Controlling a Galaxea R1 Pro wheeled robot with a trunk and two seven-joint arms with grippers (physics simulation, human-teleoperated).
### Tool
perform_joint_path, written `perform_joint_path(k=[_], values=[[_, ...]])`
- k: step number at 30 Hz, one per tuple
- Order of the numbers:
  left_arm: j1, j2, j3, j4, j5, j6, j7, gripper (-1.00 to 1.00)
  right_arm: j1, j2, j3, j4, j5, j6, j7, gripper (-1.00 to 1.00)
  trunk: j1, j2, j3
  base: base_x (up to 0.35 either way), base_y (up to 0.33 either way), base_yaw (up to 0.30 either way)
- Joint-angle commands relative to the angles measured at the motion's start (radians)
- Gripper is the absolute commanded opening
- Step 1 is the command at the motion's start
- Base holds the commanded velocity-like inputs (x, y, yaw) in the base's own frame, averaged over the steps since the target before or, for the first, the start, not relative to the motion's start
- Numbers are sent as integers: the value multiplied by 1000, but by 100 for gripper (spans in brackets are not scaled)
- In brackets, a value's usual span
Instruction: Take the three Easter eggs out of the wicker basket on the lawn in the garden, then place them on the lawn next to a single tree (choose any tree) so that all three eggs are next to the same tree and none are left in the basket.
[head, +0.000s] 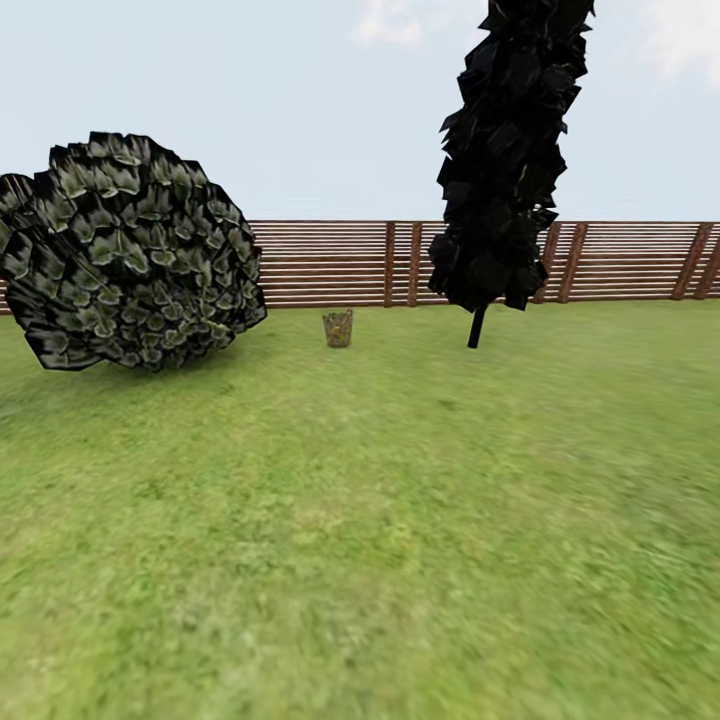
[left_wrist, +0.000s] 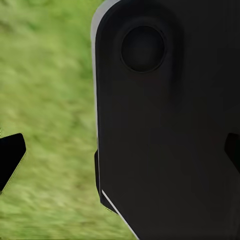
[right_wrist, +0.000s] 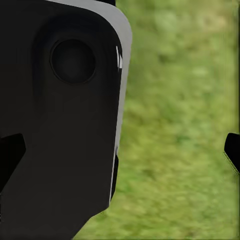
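One wicker basket (head: 338, 328) stands far off on the lawn (head: 400, 520) near the fence (head: 330, 262), between bush (head: 120, 250) and conifer (head: 505, 150); open grass lies ahead. Both tools (left_wrist: 120, 152) (right_wrist: 120, 152) gape wide, empty.

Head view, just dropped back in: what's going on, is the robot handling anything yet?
Nothing is being handled yet. The head view looks across the lawn toward a small wicker basket standing far off near the slatted wooden fence, between a round bush and a narrow dark conifer. Whether eggs are inside the basket is too small to tell. In both wrist views the fingers are spread wide with only grass between them and a dark part of the robot's body alongside.
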Motion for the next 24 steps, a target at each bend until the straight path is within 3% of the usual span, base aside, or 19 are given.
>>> perform_joint_path(k=[1,24], values=[[1,0,0,-2,0,-1,-1,100,-1,0,1,2,9,0,0,100,1,0,-1,330,0,0],[1,0,0,-2,0,-1,1,100,-1,0,1,2,10,0,0,100,1,0,-1,330,0,0]])
